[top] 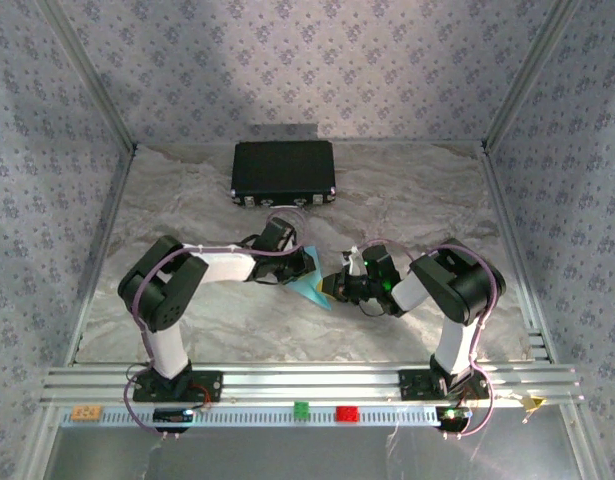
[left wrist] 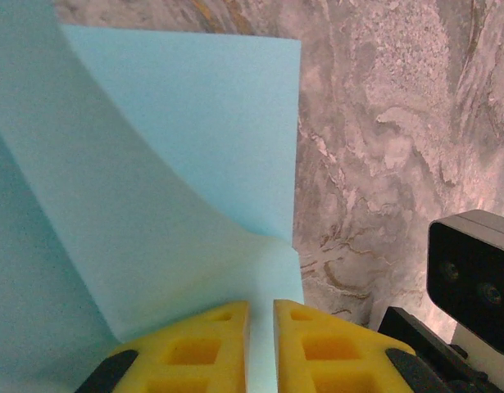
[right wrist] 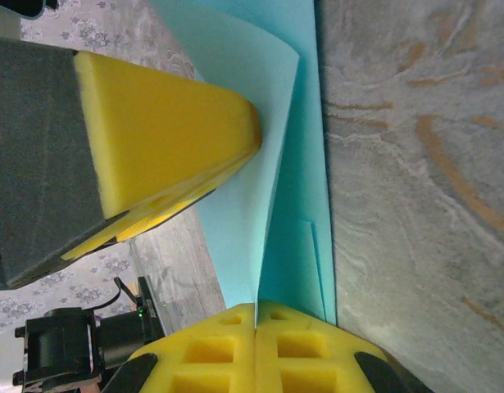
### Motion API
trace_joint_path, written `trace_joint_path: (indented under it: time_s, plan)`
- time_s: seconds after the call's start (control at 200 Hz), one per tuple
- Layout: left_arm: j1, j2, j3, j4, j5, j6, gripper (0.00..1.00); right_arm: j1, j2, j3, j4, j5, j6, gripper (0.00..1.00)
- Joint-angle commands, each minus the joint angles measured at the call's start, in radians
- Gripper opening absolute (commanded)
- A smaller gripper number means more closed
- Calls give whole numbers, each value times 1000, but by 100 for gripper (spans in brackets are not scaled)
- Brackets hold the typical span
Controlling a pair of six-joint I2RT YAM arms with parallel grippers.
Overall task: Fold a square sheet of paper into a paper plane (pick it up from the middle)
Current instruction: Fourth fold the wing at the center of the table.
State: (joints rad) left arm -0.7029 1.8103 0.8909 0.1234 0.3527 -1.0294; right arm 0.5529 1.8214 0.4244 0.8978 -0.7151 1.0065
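Overhead camera looks down; close wrist cameras share the paper (left wrist: 153, 164)

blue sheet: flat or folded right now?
Folded, partway: in the right wrist view the sheet shows two layers meeting at a bend, pinched in the right gripper; the left gripper isn't pinching it yet.

No words, brands or numbers are legible. The orange tag (top: 85, 412), left of the green block (top: 301, 409) on the front rail (top: 237, 416), bears dark marks too small to read.
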Motion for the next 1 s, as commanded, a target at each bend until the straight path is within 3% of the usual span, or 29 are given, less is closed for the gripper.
trace_joint_path:
  time_s: [0.0, 0.215, 0.6, 0.994]
  plan:
    - [-4, 39, 42, -52, 21, 31, 15, -7, 21, -15, -132, 79, -2, 1]
    - [-6, 69, 40, -75, 17, 28, 13, -13, 20, -15, -145, 86, 0, 1]
    - [-5, 72, 34, -87, 16, 39, 13, 1, -69, 6, -301, 78, -65, 19]
    - [-5, 72, 23, -67, 20, 30, 12, 26, -161, 19, -540, 130, -182, 21]
